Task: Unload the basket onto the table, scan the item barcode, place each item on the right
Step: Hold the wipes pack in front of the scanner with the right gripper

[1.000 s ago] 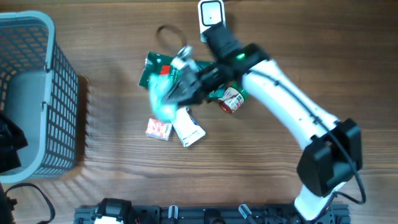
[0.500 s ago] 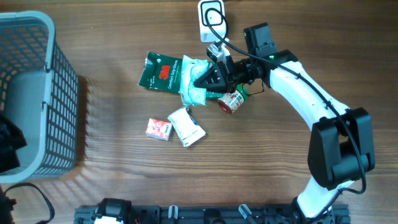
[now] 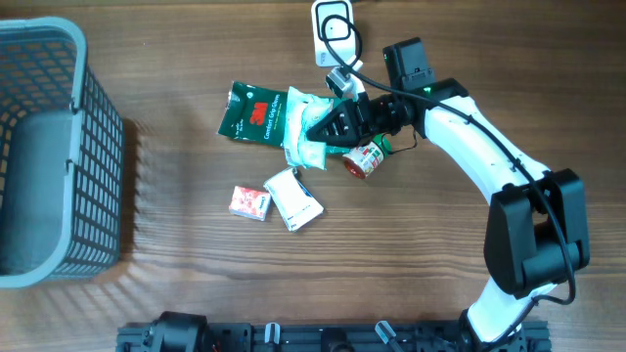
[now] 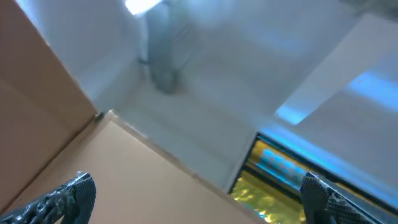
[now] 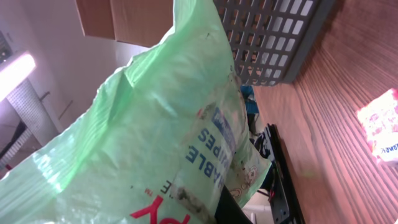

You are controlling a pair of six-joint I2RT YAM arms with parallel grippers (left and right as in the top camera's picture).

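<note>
The right claw (image 3: 328, 125) is clamped shut on a pale green wipes packet (image 3: 301, 132), holding it off the wooden surface (image 3: 411, 274). The packet hangs crumpled from the claw's tip, near the white scanner (image 3: 333, 22) at the far edge and apart from it, with the arm's own cable looping from the claw back along the arm. In the right wrist view the packet (image 5: 155, 124) fills most of the frame, part of its blue lettering on show.

Things crowd in close around it. A dark green 3M pouch (image 3: 249, 112) lies flat right beside the packet, and the packet overlaps its right end as seen from above. A small jar with a red label (image 3: 364, 156) sits just under the claw's wrist. Nearer the front lie a white box (image 3: 295, 198) and, touching its left side, a little red-and-white sachet (image 3: 249, 201). A grey lattice basket (image 3: 59, 147) stands well off at the left edge.

The left claw (image 4: 194, 190) shows only in its own wrist view, its fingers (image 4: 74, 194) spread wide with nothing between them, pointed up at a brown cardboard panel (image 4: 37, 106) and a pale wall.
</note>
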